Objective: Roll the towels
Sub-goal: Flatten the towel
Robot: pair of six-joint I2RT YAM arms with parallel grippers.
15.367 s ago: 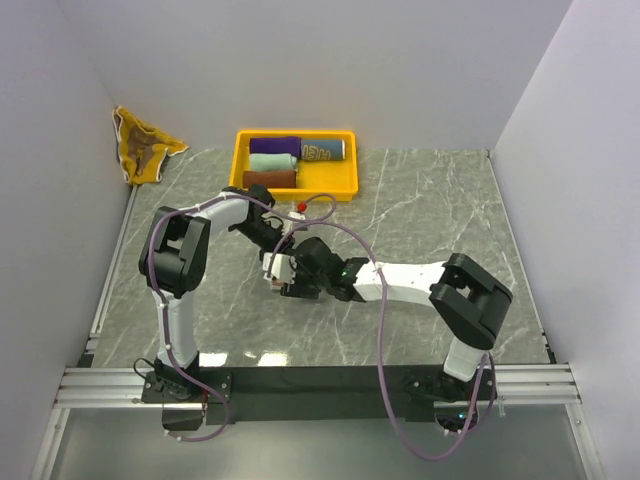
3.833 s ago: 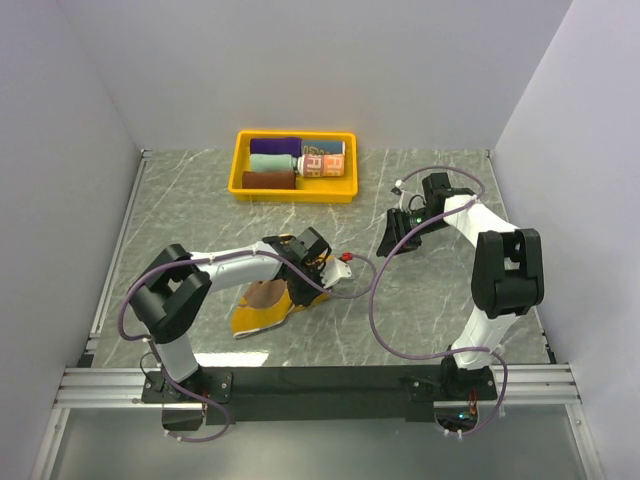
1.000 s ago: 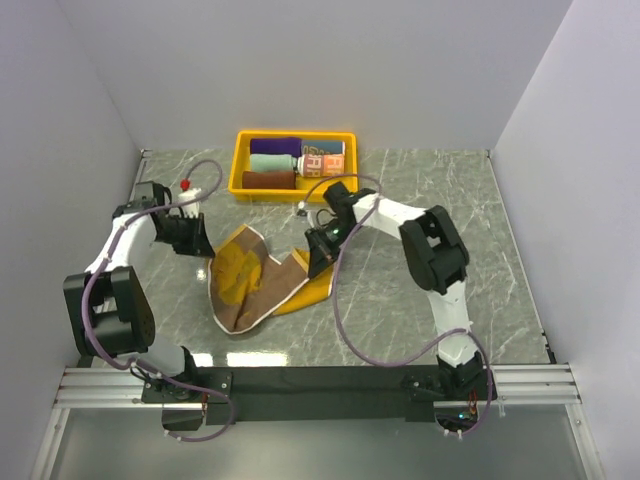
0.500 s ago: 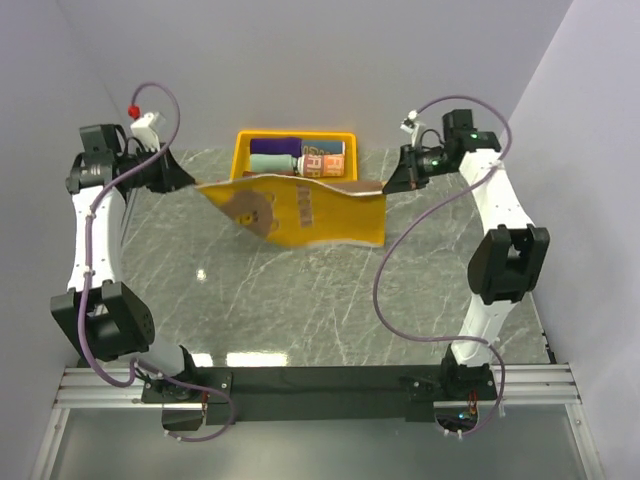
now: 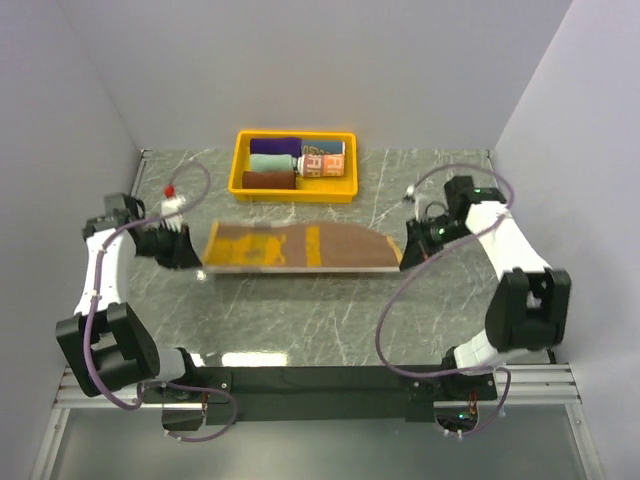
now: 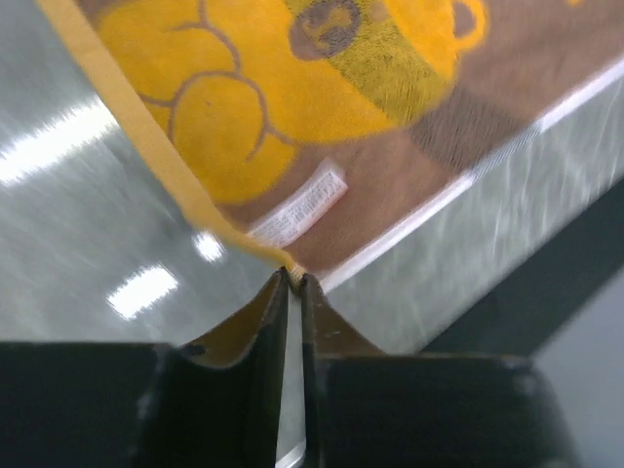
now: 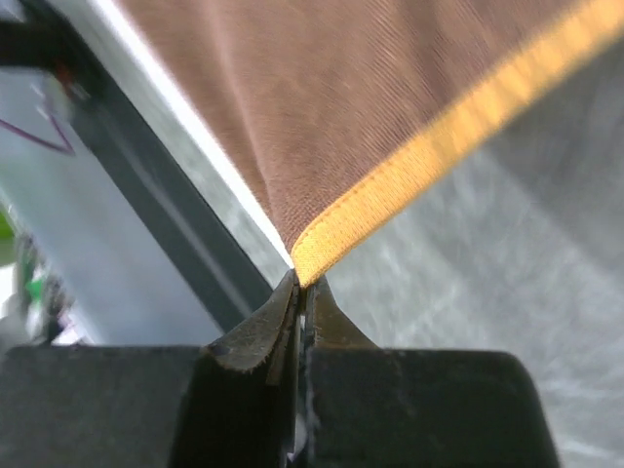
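Observation:
A brown towel (image 5: 300, 247) with a yellow bear and border is stretched out flat and taut across the middle of the table, low over it. My left gripper (image 5: 190, 252) is shut on its left corner; the left wrist view shows that gripper (image 6: 293, 278) pinching the yellow edge beside the towel's (image 6: 292, 117) bear print and white label. My right gripper (image 5: 407, 250) is shut on the right corner, and the right wrist view has this gripper (image 7: 303, 283) nipping the yellow border of the brown cloth (image 7: 322, 97). Several rolled towels (image 5: 274, 162) lie in the tray.
A yellow tray (image 5: 240, 180) stands at the back centre, holding purple, mint, maroon and lettered rolls. White walls close the left, back and right. Both arms' cables loop above the table near the towel's ends.
The towel has come down from hanging in the air near the tray to lying spread low over the table. Both grippers have dropped and moved toward me, still holding its corners.

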